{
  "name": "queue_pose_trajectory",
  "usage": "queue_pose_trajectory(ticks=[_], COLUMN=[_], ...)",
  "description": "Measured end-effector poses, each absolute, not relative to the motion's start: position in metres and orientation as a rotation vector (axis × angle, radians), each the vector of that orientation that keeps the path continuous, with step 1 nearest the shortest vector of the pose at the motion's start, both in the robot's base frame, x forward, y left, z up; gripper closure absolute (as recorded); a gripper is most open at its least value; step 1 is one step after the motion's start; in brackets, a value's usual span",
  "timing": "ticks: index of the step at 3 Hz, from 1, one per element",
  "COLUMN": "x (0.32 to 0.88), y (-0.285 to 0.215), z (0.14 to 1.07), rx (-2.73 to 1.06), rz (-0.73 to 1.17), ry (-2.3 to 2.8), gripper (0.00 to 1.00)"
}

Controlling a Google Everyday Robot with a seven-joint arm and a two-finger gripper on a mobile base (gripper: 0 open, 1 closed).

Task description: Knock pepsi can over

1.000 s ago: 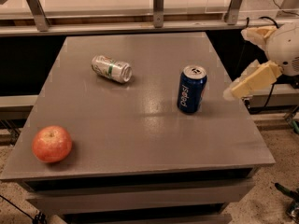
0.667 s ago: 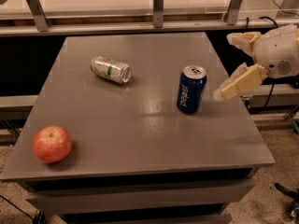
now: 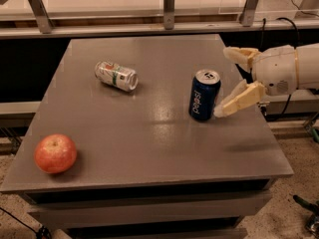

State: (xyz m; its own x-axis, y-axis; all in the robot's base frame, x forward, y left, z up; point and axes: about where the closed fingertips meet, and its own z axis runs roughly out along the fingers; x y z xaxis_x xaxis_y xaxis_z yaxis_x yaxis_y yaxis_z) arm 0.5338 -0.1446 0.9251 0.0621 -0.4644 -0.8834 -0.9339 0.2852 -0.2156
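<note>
The pepsi can [image 3: 204,95] stands upright on the grey table [image 3: 149,143], right of centre. It is dark blue with white lettering and a silver top. My gripper [image 3: 227,81] comes in from the right at can height. Its cream fingers are spread open, one fingertip [image 3: 221,112] just right of the can's lower side, the other finger [image 3: 238,54] behind and to the right. The can stands just left of them, and I cannot tell whether the near fingertip touches it.
A silver-white can with green and red markings [image 3: 116,75] lies on its side at the back left. A red apple [image 3: 55,153] sits at the front left. A metal railing [image 3: 169,4] runs behind the table. Cables lie on the floor to the right.
My gripper has moved left toward the pepsi can, from beside the table's right edge to right next to the can. The can still stands upright.
</note>
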Motion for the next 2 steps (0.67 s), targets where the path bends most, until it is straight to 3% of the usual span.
queue_pose_trajectory(ticks=[2], x=[0.536], y=[-0.1272], z=[0.9128], rx=[-1.322], rz=[0.637], ry=[1.476], gripper=[0.0])
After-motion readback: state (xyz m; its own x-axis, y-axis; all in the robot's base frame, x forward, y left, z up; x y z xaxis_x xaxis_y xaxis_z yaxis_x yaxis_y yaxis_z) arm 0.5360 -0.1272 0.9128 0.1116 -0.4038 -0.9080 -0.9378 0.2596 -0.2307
